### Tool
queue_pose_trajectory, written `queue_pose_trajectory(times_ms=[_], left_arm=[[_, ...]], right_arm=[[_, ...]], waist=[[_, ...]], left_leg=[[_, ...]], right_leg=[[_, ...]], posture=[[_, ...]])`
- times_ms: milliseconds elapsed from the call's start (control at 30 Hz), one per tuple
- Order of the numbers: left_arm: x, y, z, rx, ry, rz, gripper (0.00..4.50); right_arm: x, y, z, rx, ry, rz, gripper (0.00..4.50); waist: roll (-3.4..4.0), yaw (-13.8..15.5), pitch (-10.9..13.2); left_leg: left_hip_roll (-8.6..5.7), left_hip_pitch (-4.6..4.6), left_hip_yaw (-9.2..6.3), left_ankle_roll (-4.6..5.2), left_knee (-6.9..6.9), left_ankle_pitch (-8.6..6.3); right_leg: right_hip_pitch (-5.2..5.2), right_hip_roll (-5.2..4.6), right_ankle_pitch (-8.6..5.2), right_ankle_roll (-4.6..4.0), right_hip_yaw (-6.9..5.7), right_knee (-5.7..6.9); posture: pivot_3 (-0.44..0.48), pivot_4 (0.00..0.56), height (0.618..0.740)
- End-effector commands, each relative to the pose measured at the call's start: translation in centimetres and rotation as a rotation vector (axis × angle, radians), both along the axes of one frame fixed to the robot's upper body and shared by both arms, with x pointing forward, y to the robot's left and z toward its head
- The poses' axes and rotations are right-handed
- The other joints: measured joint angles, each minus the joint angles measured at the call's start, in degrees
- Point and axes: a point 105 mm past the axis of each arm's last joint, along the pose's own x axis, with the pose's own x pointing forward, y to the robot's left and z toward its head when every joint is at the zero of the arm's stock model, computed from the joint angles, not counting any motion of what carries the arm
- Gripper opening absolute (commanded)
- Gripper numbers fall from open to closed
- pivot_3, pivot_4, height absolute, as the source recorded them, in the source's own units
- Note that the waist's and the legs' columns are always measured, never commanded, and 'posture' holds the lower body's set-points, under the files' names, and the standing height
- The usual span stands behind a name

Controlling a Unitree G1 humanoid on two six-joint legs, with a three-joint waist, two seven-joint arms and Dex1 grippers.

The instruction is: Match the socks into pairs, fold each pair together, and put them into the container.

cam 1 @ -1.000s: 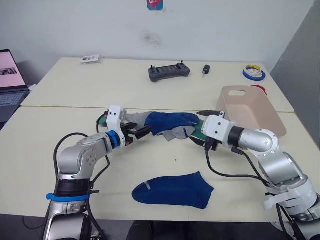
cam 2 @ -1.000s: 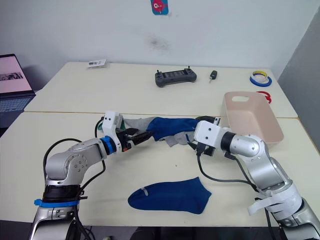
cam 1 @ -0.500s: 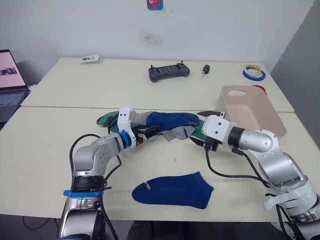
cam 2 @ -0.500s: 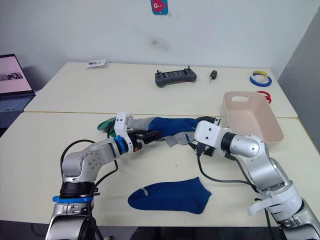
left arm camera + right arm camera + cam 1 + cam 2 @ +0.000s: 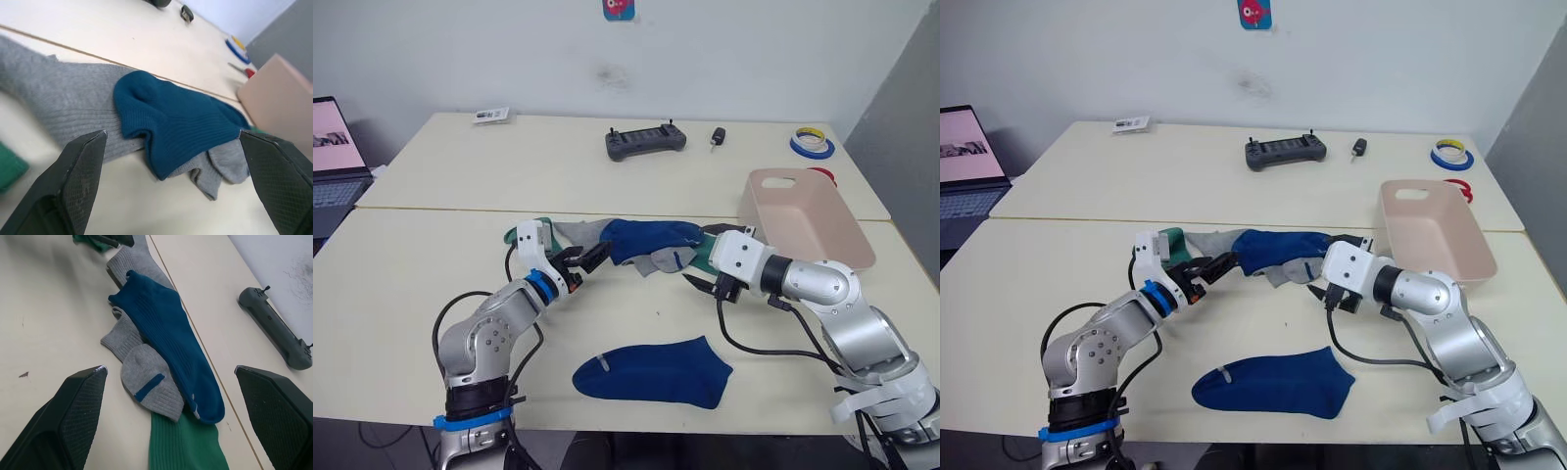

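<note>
Now | container (image 5: 808,220): holds nothing | left tool (image 5: 588,260): spread | right tool (image 5: 168,423): spread

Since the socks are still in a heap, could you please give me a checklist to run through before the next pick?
1. Left claw open and empty: ok.
2. Right claw open and empty: ok.
3. Blue sock in the heap lies on top of the grey socks, free to lift: ok.
4. Its match, the second blue sock, lies alone at the near table edge: ok.
5. Container upright by the right arm, nothing seen inside: ok.
6. Both green socks separable from the heap: cannot tell.
</note>
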Motion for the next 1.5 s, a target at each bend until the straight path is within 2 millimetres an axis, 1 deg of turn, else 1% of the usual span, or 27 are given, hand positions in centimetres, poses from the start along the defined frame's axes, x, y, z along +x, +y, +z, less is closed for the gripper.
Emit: queue_pose_trajectory(times_ms=[33, 200, 367, 567, 633, 733, 833, 1000, 1133, 1167, 1267, 1500], left_arm=[[-0.2, -0.7, 0.9, -0.067, -0.011, -0.017, 4.49], [0.6, -0.4, 0.2, -0.052, -0.005, 0.023, 4.49], [1.3, -1.1, -0.5, -0.057, 0.009, 0.028, 4.49], [2.2, -1.5, -0.9, -0.065, 0.007, 0.032, 4.49], [2.6, -1.6, -0.6, -0.069, -0.008, 0.038, 4.49], [3.0, -1.9, 0.3, -0.087, -0.048, 0.037, 4.49], [2.8, -2.0, 0.9, -0.101, -0.072, 0.026, 4.49], [2.4, -2.0, 1.0, -0.109, -0.080, 0.013, 4.49], [2.7, -1.9, 0.6, -0.103, -0.072, 0.029, 3.72], [2.8, -1.9, 0.6, -0.100, -0.071, 0.031, 3.29], [3.1, -2.0, 0.3, -0.079, -0.067, 0.037, 2.40], [3.4, -2.1, -0.2, -0.046, -0.059, 0.049, 0.09]], right_arm=[[-0.5, 0.4, 1.6, 0.027, -0.053, 0.028, 4.50], [-0.4, 0.6, 1.5, 0.028, -0.049, 0.033, 4.50], [-0.5, 0.5, 1.3, 0.027, -0.044, 0.034, 4.50], [-0.6, 0.6, 1.3, 0.027, -0.040, 0.035, 4.50], [-0.6, 0.5, 1.2, 0.027, -0.038, 0.035, 4.50], [-0.6, 0.5, 1.2, 0.025, -0.036, 0.034, 4.50], [-0.7, 0.4, 1.1, 0.022, -0.034, 0.032, 4.50], [-0.7, 0.3, 1.0, 0.020, -0.030, 0.030, 4.50], [-0.7, 0.4, 0.9, 0.020, -0.026, 0.032, 4.50], [-0.7, 0.4, 0.8, 0.019, -0.025, 0.033, 4.50], [-0.8, 0.4, 0.7, 0.017, -0.023, 0.035, 4.50], [-0.7, 0.4, 0.5, 0.018, -0.018, 0.033, 4.50]], waist=[[-0.01, 0.0, 0.0], [-0.01, 0.0, 0.0], [-0.01, 0.0, 0.0], [-0.01, 0.0, 0.0], [-0.01, 0.0, 0.0], [-0.01, 0.0, 0.0], [-0.01, 0.0, 0.0], [-0.01, 0.0, 0.0], [-0.01, 0.0, 0.0], [-0.01, 0.0, 0.0], [-0.01, 0.0, 0.0], [-0.01, 0.0, 0.0]], left_leg=[[0.00, -0.01, 0.00, 0.00, 0.00, 0.00], [0.01, 0.02, -0.01, -0.02, -0.02, 0.01], [0.00, 0.01, 0.00, -0.02, -0.02, 0.01], [0.00, 0.01, 0.00, -0.03, -0.02, 0.02], [0.00, 0.01, 0.00, -0.03, -0.02, 0.02], [0.00, 0.01, 0.01, -0.03, -0.02, 0.02], [0.00, 0.00, 0.01, -0.03, -0.02, 0.02], [0.00, 0.00, 0.01, -0.04, -0.02, 0.02], [0.00, 0.00, 0.01, -0.04, -0.02, 0.02], [0.00, 0.01, 0.01, -0.04, -0.02, 0.02], [0.00, 0.01, 0.01, -0.04, -0.02, 0.02], [0.00, 0.00, 0.00, -0.04, -0.03, 0.02]], right_leg=[[0.00, 0.00, 0.00, 0.00, -0.01, -0.01], [-0.01, 0.03, 0.00, 0.00, -0.01, 0.00], [-0.01, 0.03, 0.00, 0.00, -0.01, 0.00], [-0.01, 0.03, 0.00, 0.00, -0.01, 0.00], [-0.01, 0.03, 0.00, 0.00, -0.02, 0.00], [-0.01, 0.03, 0.00, 0.00, -0.01, -0.01], [-0.01, 0.03, 0.00, 0.00, -0.01, -0.01], [-0.01, 0.03, 0.00, 0.00, -0.01, -0.01], [-0.01, 0.03, 0.00, 0.00, -0.01, -0.01], [-0.01, 0.03, 0.00, 0.00, -0.01, -0.01], [-0.01, 0.03, 0.00, 0.00, -0.01, -0.01], [-0.01, 0.03, 0.00, 0.00, -0.01, -0.02]], posture=[[0.000, 0.150, 0.740], [0.000, 0.150, 0.740], [0.000, 0.150, 0.740], [0.000, 0.150, 0.740], [0.000, 0.150, 0.740], [0.000, 0.150, 0.740], [0.000, 0.150, 0.740], [0.000, 0.150, 0.740], [0.000, 0.150, 0.740], [0.000, 0.150, 0.740], [0.000, 0.150, 0.740], [0.000, 0.150, 0.740]])
